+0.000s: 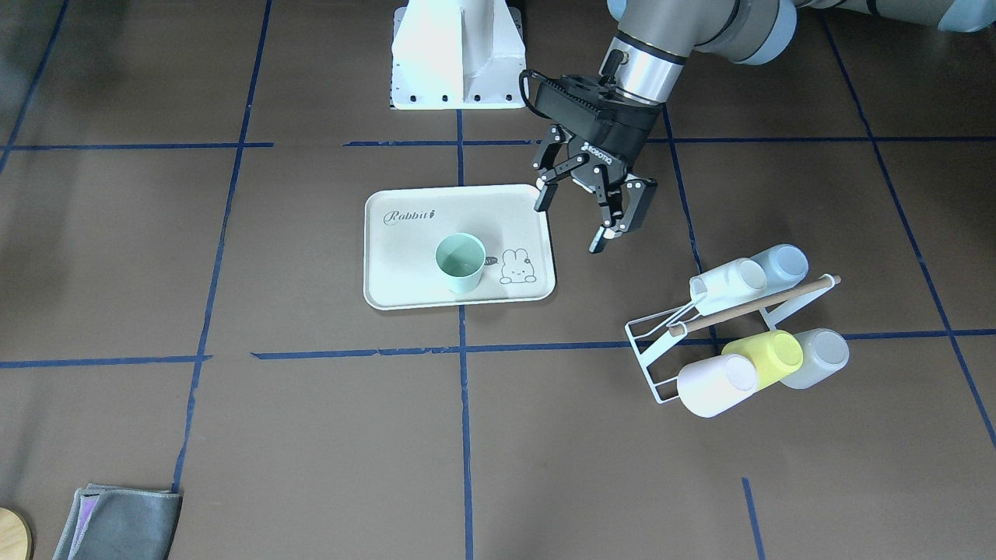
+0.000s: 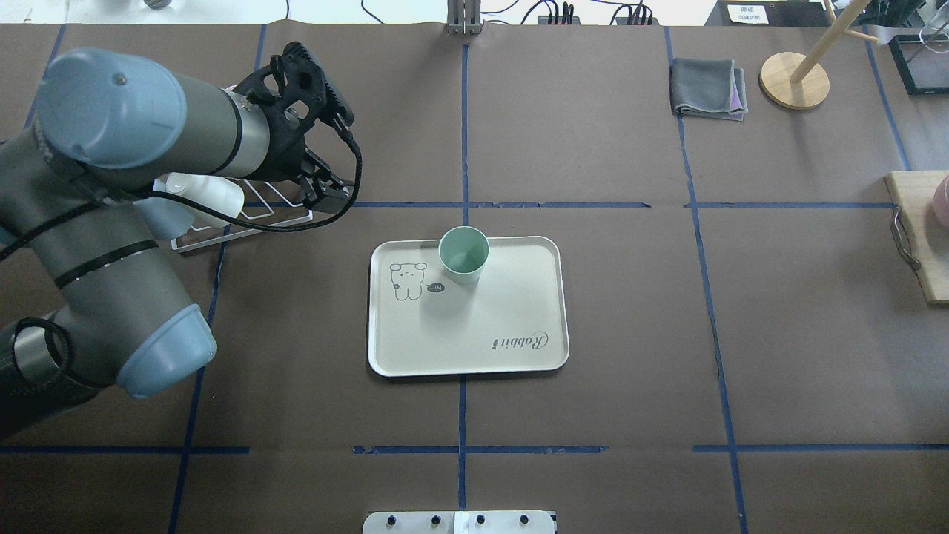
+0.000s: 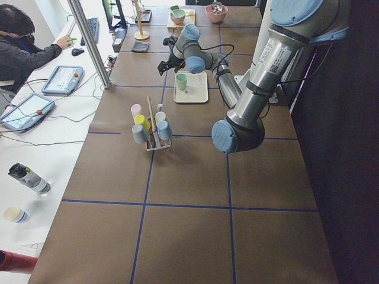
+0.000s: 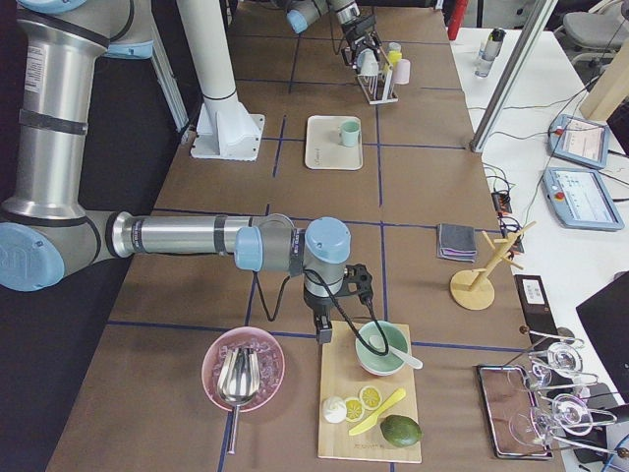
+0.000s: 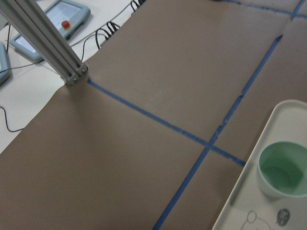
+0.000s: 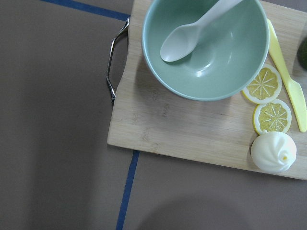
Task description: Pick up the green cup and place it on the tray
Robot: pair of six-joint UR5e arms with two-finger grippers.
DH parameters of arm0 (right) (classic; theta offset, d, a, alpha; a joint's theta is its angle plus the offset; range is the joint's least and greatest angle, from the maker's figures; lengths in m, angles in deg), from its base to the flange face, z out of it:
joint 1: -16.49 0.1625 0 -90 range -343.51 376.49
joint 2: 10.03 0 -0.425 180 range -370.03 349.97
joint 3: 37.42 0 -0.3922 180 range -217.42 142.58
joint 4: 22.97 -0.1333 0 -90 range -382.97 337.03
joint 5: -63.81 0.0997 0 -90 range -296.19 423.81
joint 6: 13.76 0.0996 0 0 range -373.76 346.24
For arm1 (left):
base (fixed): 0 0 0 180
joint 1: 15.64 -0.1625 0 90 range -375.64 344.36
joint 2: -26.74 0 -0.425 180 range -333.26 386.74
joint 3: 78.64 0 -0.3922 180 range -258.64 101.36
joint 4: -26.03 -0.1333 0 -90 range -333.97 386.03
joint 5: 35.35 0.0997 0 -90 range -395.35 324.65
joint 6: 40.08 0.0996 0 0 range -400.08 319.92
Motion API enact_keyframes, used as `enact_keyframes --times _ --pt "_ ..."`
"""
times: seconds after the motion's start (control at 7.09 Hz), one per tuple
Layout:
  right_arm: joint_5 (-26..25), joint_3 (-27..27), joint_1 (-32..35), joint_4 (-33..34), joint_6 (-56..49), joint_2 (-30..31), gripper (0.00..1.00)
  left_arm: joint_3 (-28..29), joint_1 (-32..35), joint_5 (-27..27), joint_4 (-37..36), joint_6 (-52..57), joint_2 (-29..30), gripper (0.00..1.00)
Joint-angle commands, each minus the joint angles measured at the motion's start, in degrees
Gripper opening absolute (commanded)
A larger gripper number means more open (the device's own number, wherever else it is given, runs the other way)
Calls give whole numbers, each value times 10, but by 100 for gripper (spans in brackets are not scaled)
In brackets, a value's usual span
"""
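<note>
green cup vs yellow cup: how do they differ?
Colour: the green cup is pale mint, while the yellow cup is bright yellow.
Pose: the green cup stands upright with its mouth up, and the yellow cup hangs upside down at a tilt.
Place: the green cup sits on the tray, and the yellow cup is on the rack among other cups.
Shared: both are smooth, handleless tumblers of similar size.

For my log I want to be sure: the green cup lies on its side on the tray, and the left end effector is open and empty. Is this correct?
Not quite. The green cup stands upright on the tray, mouth up; the front-facing view shows its open rim from above. The rest holds: the left end effector is open and empty.
</note>
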Motion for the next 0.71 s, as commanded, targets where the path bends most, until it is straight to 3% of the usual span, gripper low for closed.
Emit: enact_keyframes --times 0.0,0.42,0.56 --pt "0 0 0 -4 0 1 100 3 109 -156 -131 17 -2 99" --pt "-1 1 0 -4 0 2 100 15 240 -194 -201 15 -80 100" --pt "-1 0 0 -4 0 1 100 53 290 -241 -201 16 -104 100"
